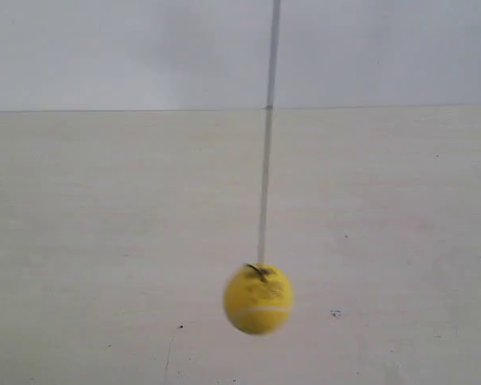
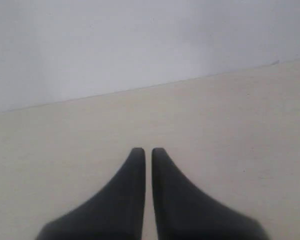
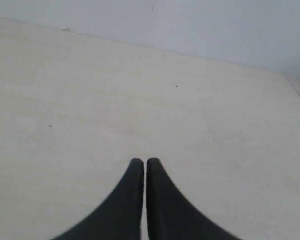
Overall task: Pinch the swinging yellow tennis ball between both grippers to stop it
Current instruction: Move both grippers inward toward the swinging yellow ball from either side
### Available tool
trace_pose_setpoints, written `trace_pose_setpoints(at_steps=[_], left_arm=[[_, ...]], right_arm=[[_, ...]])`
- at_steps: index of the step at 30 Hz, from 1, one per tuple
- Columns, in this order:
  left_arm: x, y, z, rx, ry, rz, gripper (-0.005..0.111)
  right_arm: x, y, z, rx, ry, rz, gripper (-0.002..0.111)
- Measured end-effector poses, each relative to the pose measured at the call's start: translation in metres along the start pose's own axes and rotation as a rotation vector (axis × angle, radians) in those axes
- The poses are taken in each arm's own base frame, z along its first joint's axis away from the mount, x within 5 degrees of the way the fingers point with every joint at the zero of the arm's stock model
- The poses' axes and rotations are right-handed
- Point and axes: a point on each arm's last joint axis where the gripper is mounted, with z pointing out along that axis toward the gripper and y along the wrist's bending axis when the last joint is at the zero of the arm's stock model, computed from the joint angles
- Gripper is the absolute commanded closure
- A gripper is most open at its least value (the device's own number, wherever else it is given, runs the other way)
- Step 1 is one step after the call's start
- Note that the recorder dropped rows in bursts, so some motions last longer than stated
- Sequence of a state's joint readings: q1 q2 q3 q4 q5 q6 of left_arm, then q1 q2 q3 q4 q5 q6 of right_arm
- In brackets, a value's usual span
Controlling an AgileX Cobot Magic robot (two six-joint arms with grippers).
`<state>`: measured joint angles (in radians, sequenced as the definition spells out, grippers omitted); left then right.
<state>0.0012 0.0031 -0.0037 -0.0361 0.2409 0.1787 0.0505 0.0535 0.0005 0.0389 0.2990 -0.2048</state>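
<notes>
The yellow tennis ball (image 1: pixel 258 298) hangs low in the exterior view, a little right of centre, blurred, with a white seam across it. Its thin string (image 1: pixel 266 160) runs up out of the top of that view, leaning slightly to the right. Neither arm shows in the exterior view. In the left wrist view my left gripper (image 2: pixel 148 150) is shut, its two black tapered fingers nearly touching, with nothing between them. My right gripper (image 3: pixel 142 161) is likewise shut on nothing. The ball is out of both wrist views.
A pale beige tabletop (image 1: pixel 104 241) lies under the ball and meets a plain white wall (image 1: pixel 104 48) behind. Small dark specks (image 1: pixel 335 314) mark the surface. The right wrist view shows a table edge (image 3: pixel 297 92) at one corner.
</notes>
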Motion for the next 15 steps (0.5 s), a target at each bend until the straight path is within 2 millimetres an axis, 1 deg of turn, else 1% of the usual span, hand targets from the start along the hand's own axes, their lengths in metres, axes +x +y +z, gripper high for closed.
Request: trace_pose_setpoints(at_steps=[2,4,5,8,9,11,15], left_arm=[[-0.001,0.0,0.0,0.002,-0.009,-0.013,0.102],[-0.008,0.001,0.0,-0.008,-0.09,-0.042,0.102],[-0.011,0.001,-0.001,-0.014,-0.121,-0.043,0.102],[-0.024,0.004,-0.003,-0.042,-0.263,-0.046,0.102],[-0.029,0.006,-0.005,-0.053,-0.326,-0.06,0.102],[-0.034,0.007,-0.007,-0.059,-0.389,-0.097,0.102],[-0.043,0.009,-0.011,-0.035,-0.5,-0.267,0.102]], right_arm=[[-0.004,-0.001,0.0,0.01,-0.044,-0.022,0.108],[-0.017,-0.004,-0.002,0.04,-0.189,-0.007,0.108],[-0.02,-0.004,-0.002,0.045,-0.224,0.016,0.108],[-0.031,-0.007,-0.006,0.052,-0.358,0.122,0.108],[-0.036,-0.008,-0.008,0.043,-0.421,0.206,0.108],[-0.04,-0.008,-0.01,0.029,-0.468,0.285,0.108],[-0.044,-0.009,-0.012,-0.003,-0.517,0.418,0.108]])
